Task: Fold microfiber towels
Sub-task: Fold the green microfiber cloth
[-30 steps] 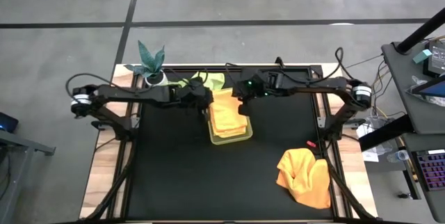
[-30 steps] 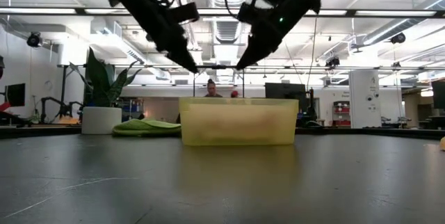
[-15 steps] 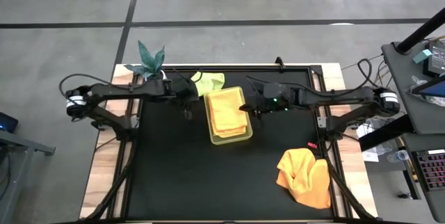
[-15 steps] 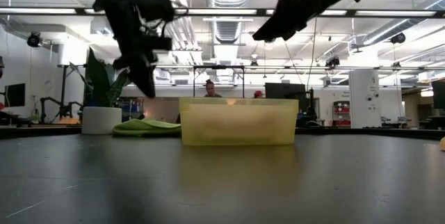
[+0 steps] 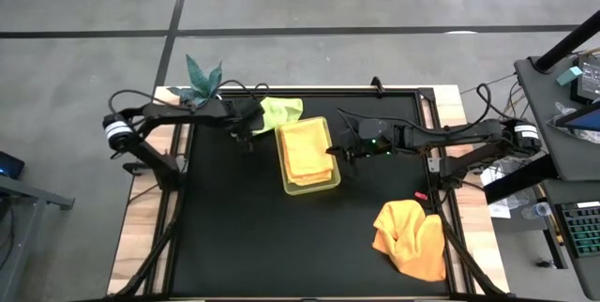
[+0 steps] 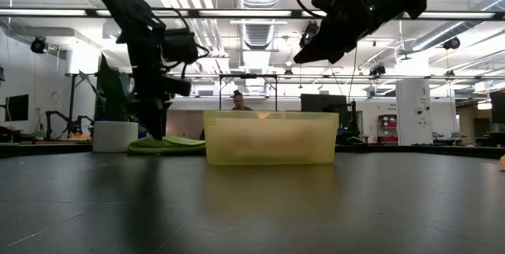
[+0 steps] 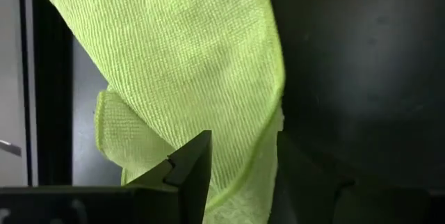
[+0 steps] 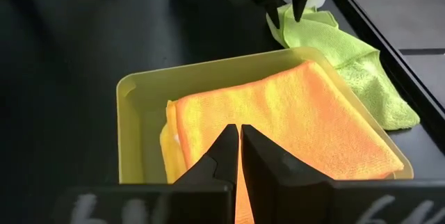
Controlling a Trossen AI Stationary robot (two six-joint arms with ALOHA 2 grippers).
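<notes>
- Since both arms left the tray point(image 5: 330, 182) a second ago, I find its load settled: a folded orange towel point(image 5: 305, 152) lies flat on more orange cloth, at about 12 o'clock of the counter point(image 5: 225, 236) centre.
- My left gripper point(image 5: 246, 134) has swung away to roughly 11 o'clock and now hangs low over the light green towel point(image 5: 279, 112), which lies rumpled at the counter's far edge, just beside the tray.
- Its fingers point(image 7: 191, 172) were shut a second ago and have parted; in the left wrist view they straddle the green cloth without holding it.
- My right gripper point(image 5: 334, 149) has drawn back to the tray's 3 o'clock side, raised above the rim, fingers point(image 8: 224, 156) closed on nothing.
- One more orange towel point(image 5: 410, 235) sits heaped at about 4 o'clock, well apart from either arm.
- Judgement: one fold is stowed, the green towel is next, and the heap remains.
</notes>
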